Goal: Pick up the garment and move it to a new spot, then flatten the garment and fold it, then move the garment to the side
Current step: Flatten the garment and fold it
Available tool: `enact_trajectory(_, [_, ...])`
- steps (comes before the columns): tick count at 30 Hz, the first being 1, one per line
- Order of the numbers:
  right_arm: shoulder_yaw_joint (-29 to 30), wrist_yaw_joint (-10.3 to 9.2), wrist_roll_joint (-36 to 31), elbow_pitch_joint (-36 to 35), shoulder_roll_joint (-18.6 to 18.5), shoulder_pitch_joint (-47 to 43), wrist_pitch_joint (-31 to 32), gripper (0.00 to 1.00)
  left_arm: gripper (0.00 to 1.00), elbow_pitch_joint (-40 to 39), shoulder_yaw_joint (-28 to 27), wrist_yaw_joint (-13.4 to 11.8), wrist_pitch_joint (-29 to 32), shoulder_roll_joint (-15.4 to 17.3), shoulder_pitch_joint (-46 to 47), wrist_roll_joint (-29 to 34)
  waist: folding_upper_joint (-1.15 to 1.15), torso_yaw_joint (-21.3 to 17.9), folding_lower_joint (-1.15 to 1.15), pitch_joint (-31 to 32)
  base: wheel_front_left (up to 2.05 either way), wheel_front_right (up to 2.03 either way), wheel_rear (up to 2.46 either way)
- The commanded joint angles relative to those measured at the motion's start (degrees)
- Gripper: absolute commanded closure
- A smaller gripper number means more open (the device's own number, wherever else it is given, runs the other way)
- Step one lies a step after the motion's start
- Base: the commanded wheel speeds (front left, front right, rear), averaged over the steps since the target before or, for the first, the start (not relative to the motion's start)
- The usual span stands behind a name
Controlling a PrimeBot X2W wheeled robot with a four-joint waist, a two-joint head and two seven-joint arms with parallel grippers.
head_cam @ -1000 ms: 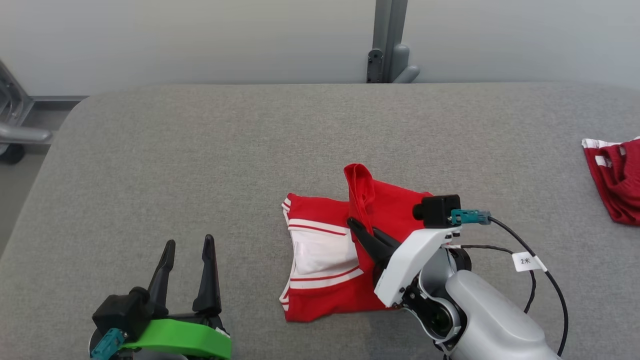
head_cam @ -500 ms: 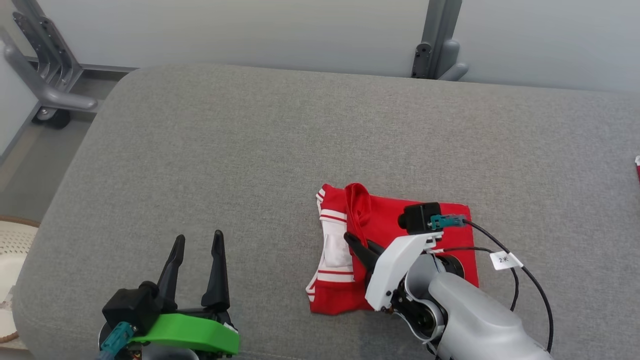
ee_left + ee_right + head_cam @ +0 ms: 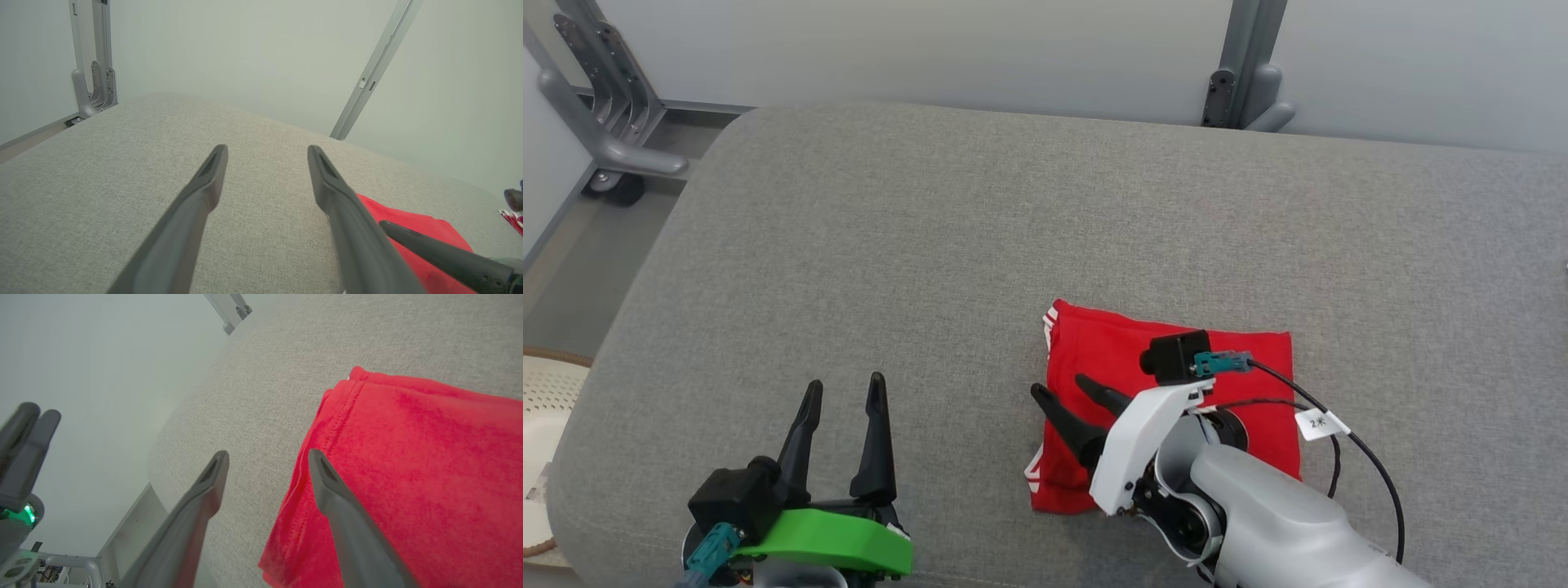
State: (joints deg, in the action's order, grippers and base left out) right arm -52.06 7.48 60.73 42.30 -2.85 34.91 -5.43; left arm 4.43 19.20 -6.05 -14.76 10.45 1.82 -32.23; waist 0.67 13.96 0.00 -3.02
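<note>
The red garment point(image 3: 1111, 347) lies folded into a flat rectangle on the grey table point(image 3: 931, 245), white trim showing only at its left edge. My right gripper point(image 3: 1060, 385) hovers open over that left edge, one finger above the cloth and one above bare table, holding nothing. The right wrist view shows the garment point(image 3: 408, 457) spread under the open right gripper point(image 3: 267, 454). My left gripper point(image 3: 845, 384) stands open and empty near the table's front left, well apart from the cloth. In the left wrist view the left gripper point(image 3: 266, 149) points over bare table, the garment point(image 3: 408, 220) to its right.
A grey metal frame point(image 3: 613, 139) stands off the table's back left corner and a post point(image 3: 1245, 73) behind its far edge. A pale woven basket point(image 3: 539, 416) sits on the floor beyond the rounded left edge.
My right gripper has opened and let go of the raised red fold, which now lies flat over the white-striped part. The head camera has swung left since the earliest frame.
</note>
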Motion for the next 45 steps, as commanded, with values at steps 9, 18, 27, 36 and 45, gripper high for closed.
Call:
enact_trajectory(9, [-3.35,0.0,0.87,-1.2,-0.16,3.29,-6.38,0.0,0.0,-0.17,-0.33,-0.21,-0.35,0.14,0.06,0.12,-0.67,-2.49,0.0,0.3,0.0,0.0,0.0])
enact_trajectory(18, [1.21,0.0,-4.93,0.79,-3.27,3.82,-9.64,0.0,0.0,-0.7,-0.01,-0.45,-0.34,0.29,-0.93,0.42,-0.67,-6.71,0.0,1.03,0.0,0.0,0.0])
enact_trajectory(27, [14.0,0.0,-14.56,-3.61,-6.23,-1.87,-9.74,0.0,0.0,-1.07,0.18,-1.03,-0.11,0.64,-1.91,0.67,-0.67,-12.97,0.0,2.37,0.0,0.0,0.0])
enact_trajectory(36, [31.26,0.0,-31.22,-14.32,-6.65,-13.23,-9.75,0.0,0.0,-1.18,-0.44,-2.11,-0.18,1.58,-2.77,1.38,-0.67,-17.16,0.0,3.45,0.0,0.0,0.0])
enact_trajectory(45, [44.69,0.0,-47.04,-29.38,-2.32,-26.65,-9.75,0.0,0.0,-0.56,-1.95,-2.97,-0.42,2.09,-3.87,2.38,-0.67,-17.78,0.0,4.04,0.0,0.0,0.0])
